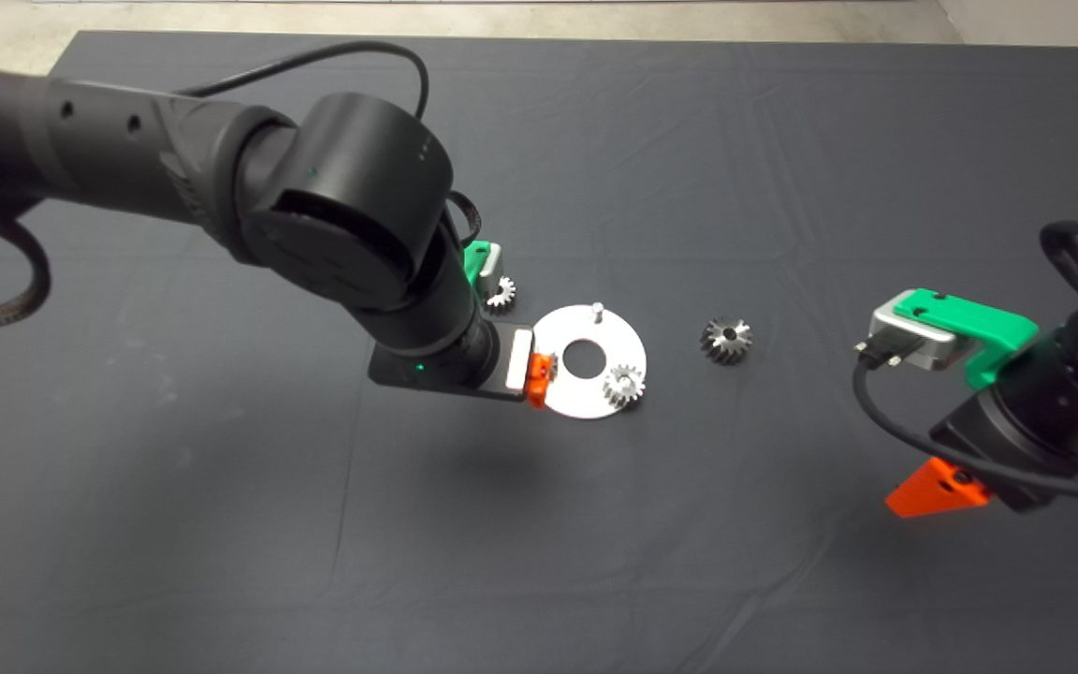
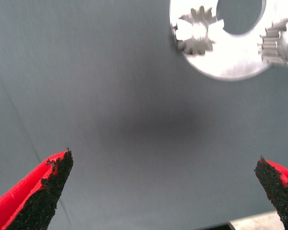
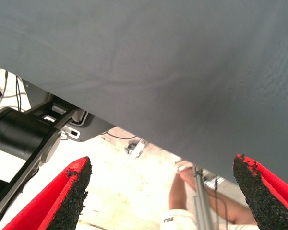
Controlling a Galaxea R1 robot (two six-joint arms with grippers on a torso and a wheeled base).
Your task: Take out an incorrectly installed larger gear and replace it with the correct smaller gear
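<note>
The larger gear (image 1: 726, 339), dark grey and tapered, lies alone on the mat to the right of the round silver plate (image 1: 565, 402). Two small silver gears sit on the plate (image 2: 230, 64): one (image 1: 623, 384) at its near right, the other (image 2: 197, 31) at its left edge. One bare peg (image 1: 598, 309) stands at the plate's far side. The smaller gear (image 1: 502, 293) lies loose on the mat left of the plate, partly behind my left arm. My left gripper (image 1: 539, 379) hovers at the plate's left edge, open (image 2: 163, 163) and holding nothing. My right gripper (image 1: 937, 487) waits at the right, open (image 3: 163, 165).
A green part (image 1: 480, 259) of my left gripper sits just beside the loose small gear. In the right wrist view a robot base (image 3: 24, 134) and a person's leg (image 3: 180, 189) show on the floor beyond the mat's edge.
</note>
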